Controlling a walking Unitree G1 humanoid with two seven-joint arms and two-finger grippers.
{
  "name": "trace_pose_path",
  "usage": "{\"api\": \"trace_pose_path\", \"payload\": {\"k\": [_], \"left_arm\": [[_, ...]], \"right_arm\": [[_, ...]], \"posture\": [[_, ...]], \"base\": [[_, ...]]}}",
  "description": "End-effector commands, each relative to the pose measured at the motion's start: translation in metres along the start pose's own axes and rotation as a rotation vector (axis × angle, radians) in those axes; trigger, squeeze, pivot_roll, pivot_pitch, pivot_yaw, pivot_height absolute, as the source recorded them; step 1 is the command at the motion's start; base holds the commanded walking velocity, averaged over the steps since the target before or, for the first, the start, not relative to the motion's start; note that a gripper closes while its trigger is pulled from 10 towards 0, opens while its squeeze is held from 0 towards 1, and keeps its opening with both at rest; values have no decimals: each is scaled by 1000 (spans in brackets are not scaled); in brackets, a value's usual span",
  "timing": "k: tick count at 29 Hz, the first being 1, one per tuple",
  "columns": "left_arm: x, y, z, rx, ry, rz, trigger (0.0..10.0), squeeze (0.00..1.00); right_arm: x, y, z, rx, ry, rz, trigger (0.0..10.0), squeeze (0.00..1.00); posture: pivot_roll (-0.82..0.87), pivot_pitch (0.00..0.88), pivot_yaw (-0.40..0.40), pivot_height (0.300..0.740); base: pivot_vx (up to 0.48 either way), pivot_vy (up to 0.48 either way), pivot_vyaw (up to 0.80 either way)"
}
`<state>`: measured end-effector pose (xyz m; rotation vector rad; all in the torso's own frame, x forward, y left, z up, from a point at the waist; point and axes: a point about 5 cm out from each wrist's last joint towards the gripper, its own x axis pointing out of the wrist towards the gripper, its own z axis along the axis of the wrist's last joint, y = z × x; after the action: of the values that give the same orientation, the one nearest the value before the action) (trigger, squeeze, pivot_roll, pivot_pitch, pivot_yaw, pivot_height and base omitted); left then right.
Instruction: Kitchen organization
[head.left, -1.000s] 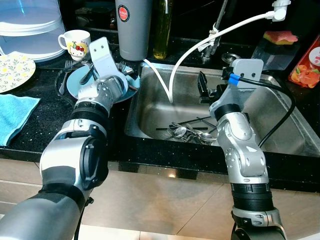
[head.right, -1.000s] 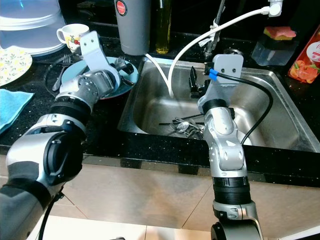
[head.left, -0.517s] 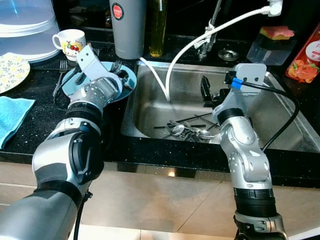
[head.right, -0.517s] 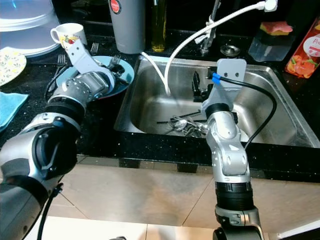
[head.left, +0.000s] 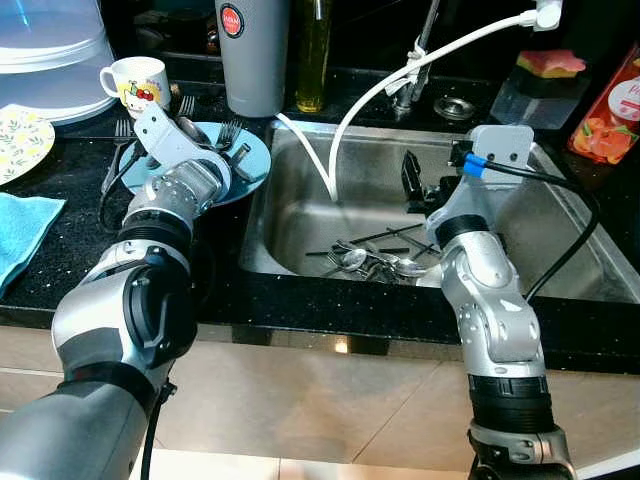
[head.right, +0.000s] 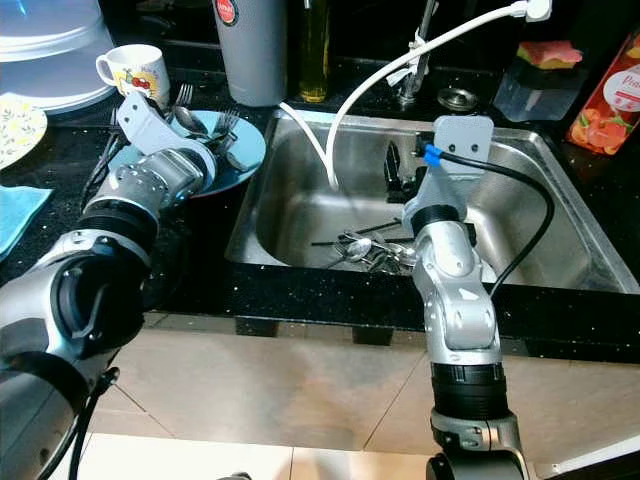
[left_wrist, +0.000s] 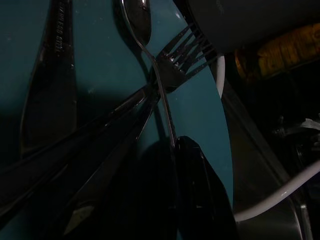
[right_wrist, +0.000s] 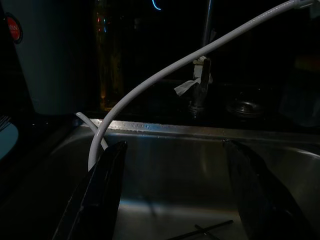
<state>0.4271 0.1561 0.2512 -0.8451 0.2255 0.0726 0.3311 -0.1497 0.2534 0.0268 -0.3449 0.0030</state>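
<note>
A blue plate (head.left: 256, 166) sits on the black counter left of the sink and holds a spoon (left_wrist: 136, 20), forks (head.left: 228, 130) and other cutlery. My left gripper (left_wrist: 186, 142) lies low over the plate. Its fingers (left_wrist: 197, 200) are pressed together at the end of the spoon's handle. A heap of spoons and forks (head.left: 375, 262) lies on the floor of the steel sink (head.left: 560, 240). Above that heap my right gripper (right_wrist: 175, 200) hangs open, holding nothing, and faces the sink's back wall.
A white hose (head.left: 350, 120) curves from the tap (head.left: 415, 60) into the sink. Behind the plate stand a mug (head.left: 130, 80), a grey canister (head.left: 252, 55) and an oil bottle (head.left: 312, 55). A blue cloth (head.left: 20, 230) and a patterned plate (head.left: 20, 140) lie at the left.
The camera has shifted a little. My left wrist has swung leftward over the plate, uncovering the cutlery on it. The right arm has stayed over the sink.
</note>
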Motion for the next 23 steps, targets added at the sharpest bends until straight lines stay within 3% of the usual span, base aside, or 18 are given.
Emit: {"api": "trace_pose_path", "payload": {"k": [1,4,14,15,16,17,18,19,23], "left_arm": [[2,0,-13,4,43,11,0,0],[0,-13,-5,67,-14,-50,0,0],[0,-19,-3,92,-34,-76,0,0],[-3,-44,-12,192,-24,-199,10000,0],[-7,-63,-23,274,-5,-298,10000,0],[-12,-79,-33,427,-22,-395,10000,0],[-12,-79,-33,427,-22,-395,10000,0],[-16,-90,-41,530,-36,-460,10000,0],[-20,-99,-45,621,-65,-498,10000,0]], "right_arm": [[2,-2,2,-9,0,-2,10000,0],[2,-2,2,-10,-2,-1,10000,0],[2,-2,2,-10,-3,-1,10000,0],[3,-2,3,-9,-5,0,10000,0],[3,-2,3,-9,-7,0,10000,0],[3,-2,4,-9,-8,0,10000,0],[3,-2,4,-9,-8,0,10000,0],[3,-2,4,-10,-8,-1,10000,0],[3,-3,3,-11,-6,-1,10000,0]], "posture": [[178,99,-31,740],[183,92,-31,740],[183,92,-31,740],[185,85,-31,740],[185,86,-31,740],[182,90,-34,740],[182,90,-34,740],[183,90,-34,740],[185,91,-36,740]], "base": [[0,0,0],[0,0,0],[0,0,0],[0,0,0],[0,0,0],[0,0,0],[0,0,0],[0,0,0],[0,0,0]]}}
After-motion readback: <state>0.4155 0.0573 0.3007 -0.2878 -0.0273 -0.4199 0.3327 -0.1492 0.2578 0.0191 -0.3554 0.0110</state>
